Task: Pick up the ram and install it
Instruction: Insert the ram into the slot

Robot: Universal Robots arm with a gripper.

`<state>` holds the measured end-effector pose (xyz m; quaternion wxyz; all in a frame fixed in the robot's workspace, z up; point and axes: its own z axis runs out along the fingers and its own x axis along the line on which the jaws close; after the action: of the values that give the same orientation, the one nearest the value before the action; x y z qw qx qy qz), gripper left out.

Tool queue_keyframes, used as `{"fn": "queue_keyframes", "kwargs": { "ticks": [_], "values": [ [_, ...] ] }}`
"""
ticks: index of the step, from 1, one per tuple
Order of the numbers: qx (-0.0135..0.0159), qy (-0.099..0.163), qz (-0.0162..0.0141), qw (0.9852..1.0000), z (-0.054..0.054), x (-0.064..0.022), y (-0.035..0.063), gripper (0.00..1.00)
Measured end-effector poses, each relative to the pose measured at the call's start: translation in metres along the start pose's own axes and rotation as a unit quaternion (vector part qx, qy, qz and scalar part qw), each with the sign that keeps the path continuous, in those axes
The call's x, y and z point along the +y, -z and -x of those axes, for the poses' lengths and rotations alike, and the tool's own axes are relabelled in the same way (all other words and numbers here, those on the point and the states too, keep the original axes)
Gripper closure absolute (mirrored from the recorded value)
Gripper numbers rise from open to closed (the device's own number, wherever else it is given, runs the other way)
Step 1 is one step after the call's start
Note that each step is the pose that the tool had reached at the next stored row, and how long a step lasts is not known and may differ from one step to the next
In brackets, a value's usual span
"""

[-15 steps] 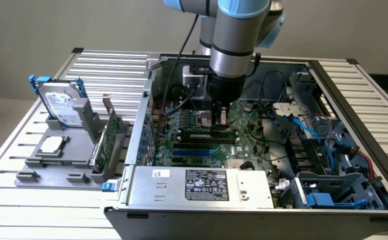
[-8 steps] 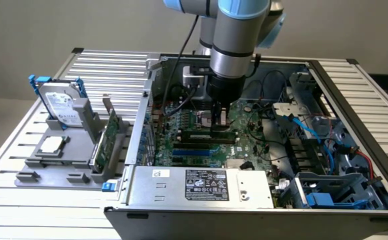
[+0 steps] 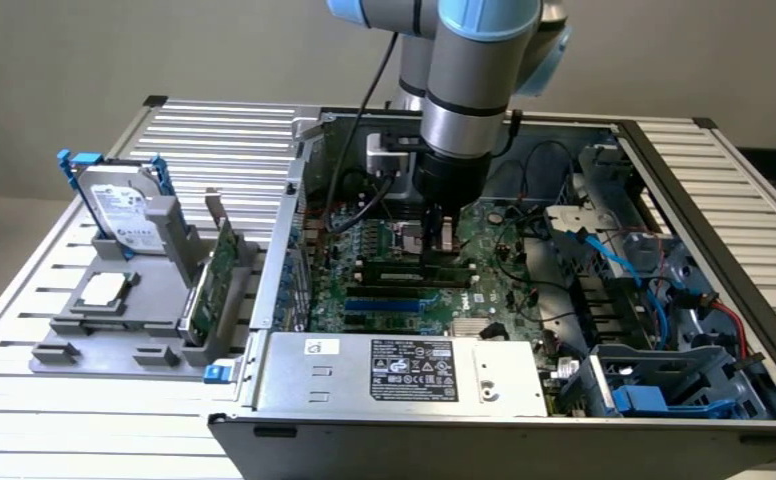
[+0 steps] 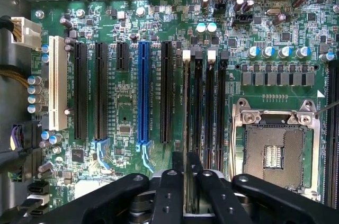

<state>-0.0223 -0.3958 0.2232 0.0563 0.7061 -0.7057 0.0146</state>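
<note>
tool [image 4: 191, 180]: part open around the ram, one black finger [image 4: 168, 195] on each side, low inside the open PC case [image 3: 361, 375] over the motherboard [image 4: 122, 123]

ram [image 4: 190, 163]: only seen edge-on from the wrist view, so it's a thin dark sliver with a hint of green board edge. Can't make out the chips from this angle

where the ram sits: between the tool's fingers, not yet gripped, running the same way as the memory slots [image 4: 211, 107]. Can't tell if it's touching a slot or just above one

memory slots: four long black ones straight out past the tool's tips, two with white end latches

cpu socket [image 4: 273, 152]: uncovered, just to one side of the tool, beyond the slots

blue slot [image 4: 143, 97]: on the tool's other side, among black ones

worktop [image 3: 201, 150]: green expansion card [image 3: 215, 285] and hard drive [image 3: 128, 210] stand in a grey holder outside the case, well apart from the tool, toward the exterior view's left
</note>
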Motion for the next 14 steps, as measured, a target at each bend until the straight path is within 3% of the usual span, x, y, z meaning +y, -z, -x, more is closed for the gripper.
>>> {"fn": "queue_keyframes", "kwargs": {
  "ticks": [2,3,6,10,14],
  "values": [
    [0.0000,0.000,0.0017,1.0000,0.000,0.0000,0.0000,0.67],
    [0.0000,0.000,0.0028,1.0000,0.000,-0.0001,0.0000,0.67],
    [0.0000,0.001,0.0098,1.0000,0.000,0.0001,0.0020,0.56],
    [0.0000,0.001,0.0152,0.9999,-0.001,0.0006,0.0099,0.56],
    [0.0000,0.002,0.0165,0.9999,-0.003,0.0015,0.0252,0.56]
  ]
}}
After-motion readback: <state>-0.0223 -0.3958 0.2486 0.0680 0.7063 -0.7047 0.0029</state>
